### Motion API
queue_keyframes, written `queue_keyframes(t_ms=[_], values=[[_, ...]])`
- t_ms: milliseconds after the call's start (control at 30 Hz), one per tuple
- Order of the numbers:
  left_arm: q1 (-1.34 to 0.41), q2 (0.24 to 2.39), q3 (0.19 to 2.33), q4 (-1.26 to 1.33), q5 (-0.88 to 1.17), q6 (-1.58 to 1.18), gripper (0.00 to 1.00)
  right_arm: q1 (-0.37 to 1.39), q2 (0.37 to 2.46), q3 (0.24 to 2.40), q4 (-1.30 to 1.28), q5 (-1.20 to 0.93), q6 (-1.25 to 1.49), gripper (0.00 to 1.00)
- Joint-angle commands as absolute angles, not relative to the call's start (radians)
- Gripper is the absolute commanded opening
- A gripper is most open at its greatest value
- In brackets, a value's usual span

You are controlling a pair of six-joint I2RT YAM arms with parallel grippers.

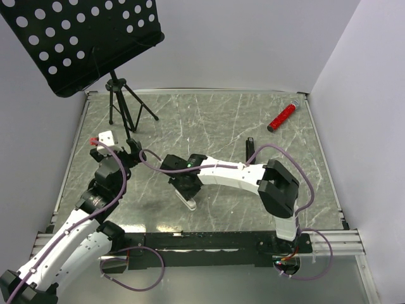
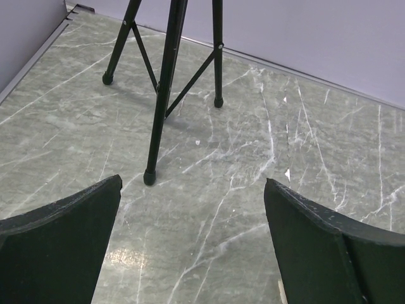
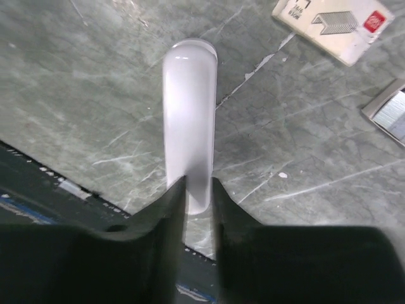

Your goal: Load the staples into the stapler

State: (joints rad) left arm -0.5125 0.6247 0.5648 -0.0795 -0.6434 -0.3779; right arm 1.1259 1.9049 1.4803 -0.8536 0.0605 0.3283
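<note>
Staples (image 3: pixel 332 22), boxed in cream card with a red mark, lay flat on the table (image 3: pixel 76 82) just past the nearest thing there: the stapler, a white rounded bar (image 3: pixel 188 126) resting close to the front edge. The right jaws were just above the near end of that bar, nearly shut and starting to open, and its length ran away from them. The box sat beyond the bar's far end and off to the right in the right wrist view. Near the box but apart from it was a greyish tray piece (image 3: pixel 387 113), cut off by the picture's edge. From above both were hidden, and the right arm (image 1: pixel 234 174) reached leftward across the middle of the table.

Further back on the left, the left arm (image 1: pixel 101 190) held the left jaws spread wide with nothing between them but bare table, facing the feet of a black tripod (image 2: pixel 166 76). Another object (image 1: pixel 249 149), slim and black, stood just beyond the right arm's white forearm. Farther still, a red cylinder (image 1: pixel 282 117) lay near the far right corner, well apart from the stapler. A black perforated music stand (image 1: pixel 82 38) topped the tripod at far left.
</note>
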Motion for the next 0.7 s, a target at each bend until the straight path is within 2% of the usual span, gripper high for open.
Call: queue_keyframes(t_ms=[0, 100, 233, 333, 500, 667], values=[[-0.508, 0.588, 0.565, -0.049, -0.649, -0.393, 0.99, 1.134, 1.821, 1.545, -0.905, 0.078, 0.336, 0.36], [-0.508, 0.584, 0.564, -0.046, -0.655, -0.391, 0.99, 1.134, 1.815, 1.549, -0.905, 0.066, 0.342, 0.49], [-0.508, 0.584, 0.568, -0.051, -0.657, -0.393, 0.99, 1.134, 1.825, 1.542, -0.881, 0.037, 0.345, 0.71], [-0.506, 0.580, 0.566, -0.051, -0.649, -0.396, 0.99, 1.134, 1.861, 1.549, -0.870, 0.011, 0.347, 0.80], [-0.506, 0.575, 0.568, -0.052, -0.650, -0.396, 0.99, 1.132, 1.927, 1.537, -0.835, 0.011, 0.360, 0.80], [-0.506, 0.569, 0.566, -0.051, -0.647, -0.396, 0.99, 1.124, 1.970, 1.526, -0.792, 0.008, 0.365, 0.71]])
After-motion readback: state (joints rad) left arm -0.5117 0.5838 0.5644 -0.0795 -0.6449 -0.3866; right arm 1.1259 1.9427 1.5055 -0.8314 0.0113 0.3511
